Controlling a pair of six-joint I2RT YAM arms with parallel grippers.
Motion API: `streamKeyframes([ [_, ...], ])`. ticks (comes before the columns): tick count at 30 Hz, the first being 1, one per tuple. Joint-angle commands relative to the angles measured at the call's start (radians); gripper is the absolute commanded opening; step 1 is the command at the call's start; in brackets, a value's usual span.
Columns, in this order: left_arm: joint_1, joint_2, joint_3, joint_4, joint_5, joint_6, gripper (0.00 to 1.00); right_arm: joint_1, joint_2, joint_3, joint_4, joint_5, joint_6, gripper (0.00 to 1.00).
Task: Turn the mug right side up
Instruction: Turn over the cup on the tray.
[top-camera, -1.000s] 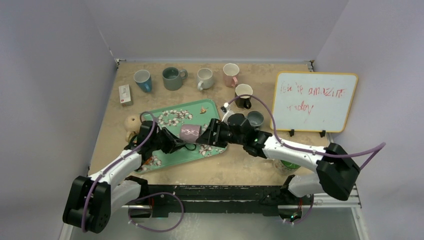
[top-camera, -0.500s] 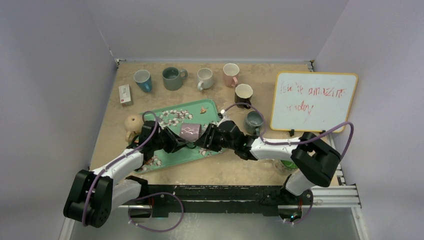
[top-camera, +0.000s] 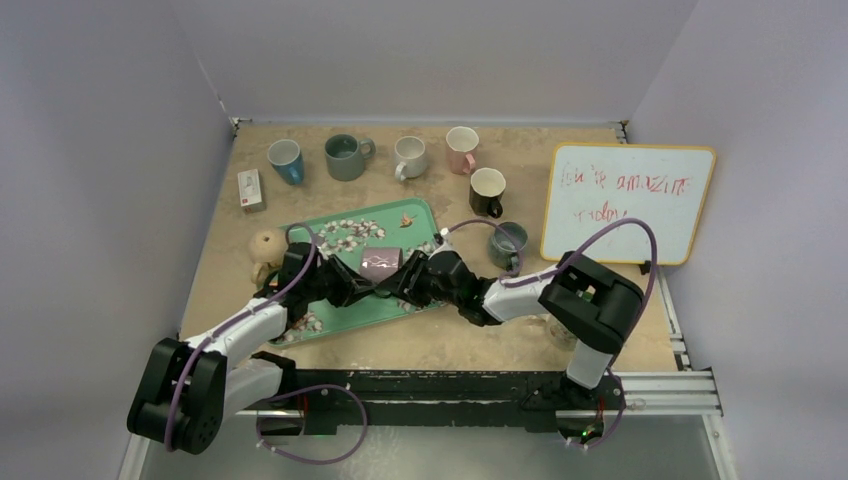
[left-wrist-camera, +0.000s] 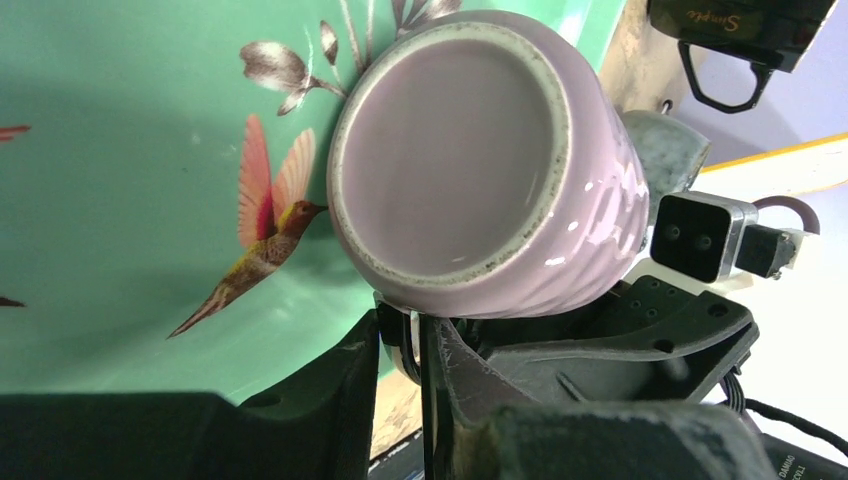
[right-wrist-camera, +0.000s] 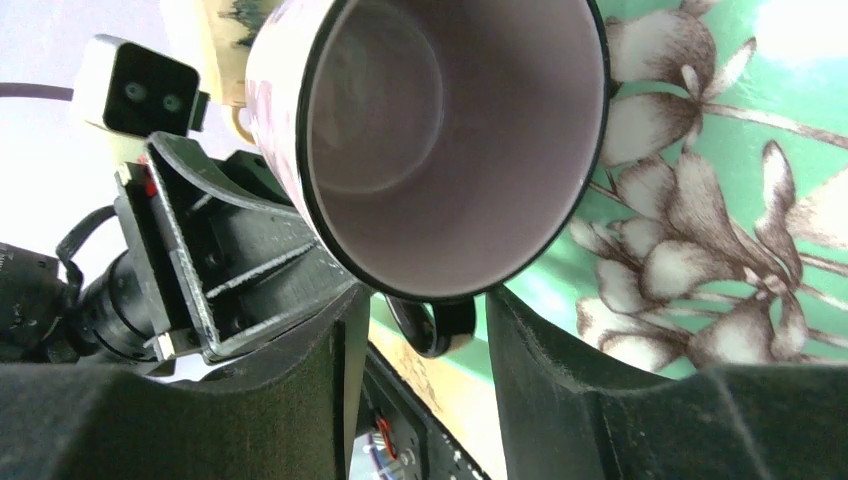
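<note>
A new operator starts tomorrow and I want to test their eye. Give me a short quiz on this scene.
1. True or false: the pink mug stands upright.
2. What is beneath it? A whiteboard, B green tray, C cardboard box.
3. Fill in: the left wrist view faces the mug's ____.
Key: 1 false, it is tipped on its side; 2 B; 3 base.
</note>
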Motion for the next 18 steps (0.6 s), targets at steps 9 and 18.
streamKeyframes([
  [9,-0.005,-0.051,0.104,-0.138,0.003,0.069,0.18,0.004,0.088,-0.057,0.332,0.016,0.052,0.48],
  [18,-0.005,-0.135,0.113,-0.196,-0.006,0.065,0.18,-0.003,0.111,-0.100,0.444,0.067,0.056,0.20],
])
